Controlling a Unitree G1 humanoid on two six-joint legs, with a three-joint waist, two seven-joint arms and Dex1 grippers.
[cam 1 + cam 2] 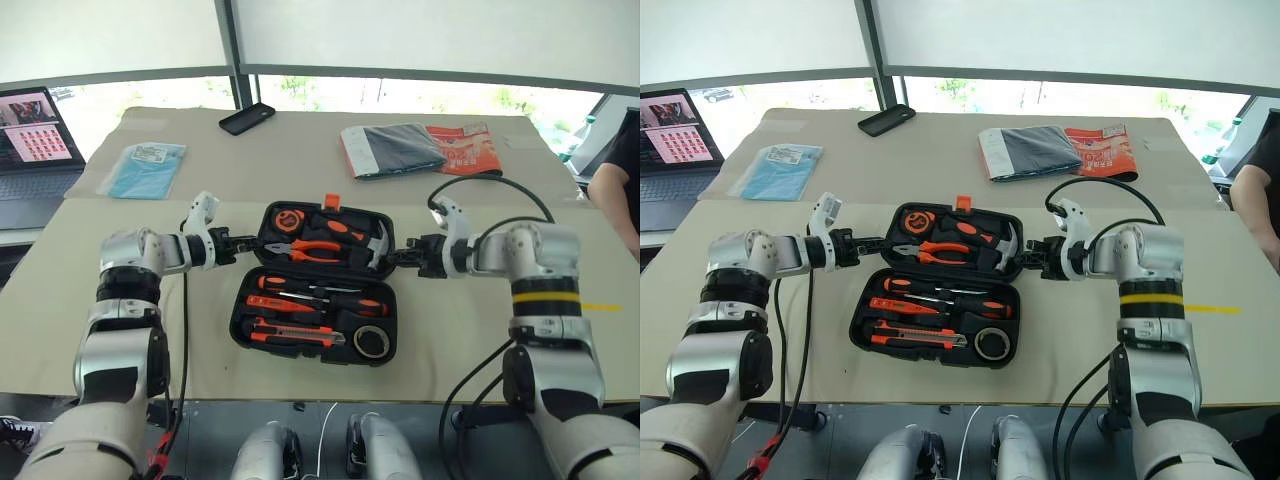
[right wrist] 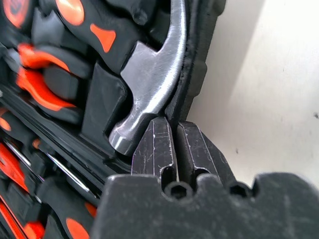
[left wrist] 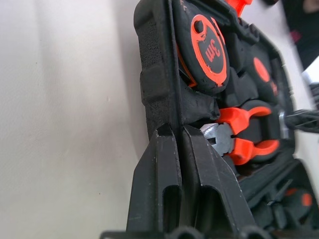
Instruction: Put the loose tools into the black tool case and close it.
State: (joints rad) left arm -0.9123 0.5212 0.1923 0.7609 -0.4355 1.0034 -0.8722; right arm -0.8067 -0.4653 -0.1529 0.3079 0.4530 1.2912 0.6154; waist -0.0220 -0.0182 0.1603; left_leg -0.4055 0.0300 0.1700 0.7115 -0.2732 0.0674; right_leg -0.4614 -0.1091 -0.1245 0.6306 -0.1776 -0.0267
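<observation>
The table holds 1 open case [image 1: 262, 322], 1 phone [image 1: 247, 118], 1 laptop [image 1: 35, 150], 1 blue packet [image 1: 145, 169] and 1 folded grey cloth [image 1: 394, 148] on 1 red booklet [image 1: 468, 147]. In the case lie 2 screwdrivers [image 1: 318, 293], 1 knife [image 1: 295, 335], 1 tape roll [image 1: 372, 343], 1 pliers [image 1: 312, 250], 1 hammer [image 1: 362, 240] and 1 tape measure [image 1: 287, 220]. 2 grippers, left [image 1: 252, 243] and right [image 1: 393, 257], are at the case's sides.

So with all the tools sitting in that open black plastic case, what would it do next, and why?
Probably swing the far half toward the near half. The left gripper and right gripper are each shut on a side rim of the black moulded tool case, and its slots look filled.
</observation>
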